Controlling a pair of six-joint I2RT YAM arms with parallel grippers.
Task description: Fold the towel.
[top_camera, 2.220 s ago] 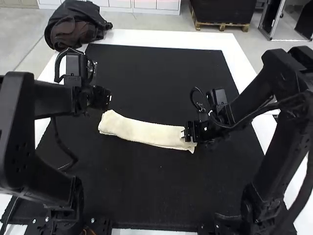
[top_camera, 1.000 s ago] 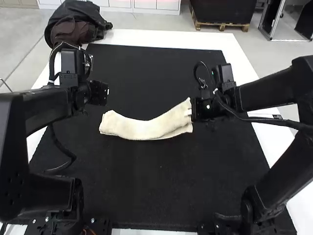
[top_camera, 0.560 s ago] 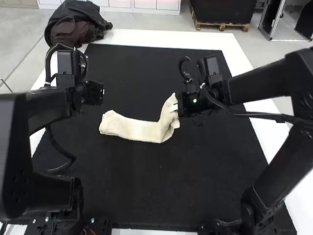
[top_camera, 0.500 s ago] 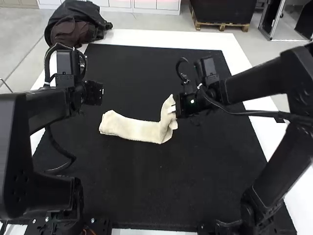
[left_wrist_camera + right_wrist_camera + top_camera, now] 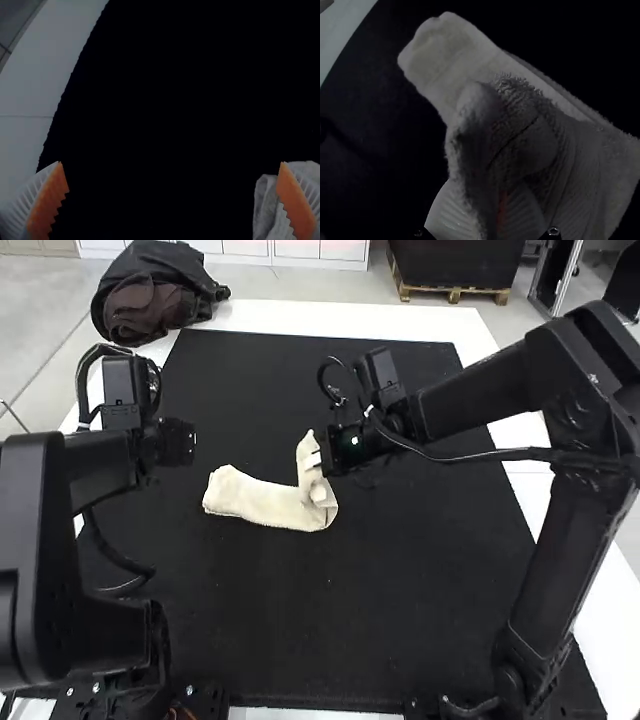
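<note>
The towel's end is coming up and over.
From where I'm standing, the right gripper [image 5: 322, 462] is carrying its end of the towel [image 5: 252, 500] up from the black mat [image 5: 290, 630] and across toward the left arm's side — the long, low strip is bending sharply, that end now standing up above the part lying flat. The left gripper [image 5: 182, 443] is easing outward a little — away from the towel, toward its own side of the table.

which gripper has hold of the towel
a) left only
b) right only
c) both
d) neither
b: the right gripper pinches the raised end of the towel, while the left gripper has its fingers wide apart with nothing pinched between them.
</note>
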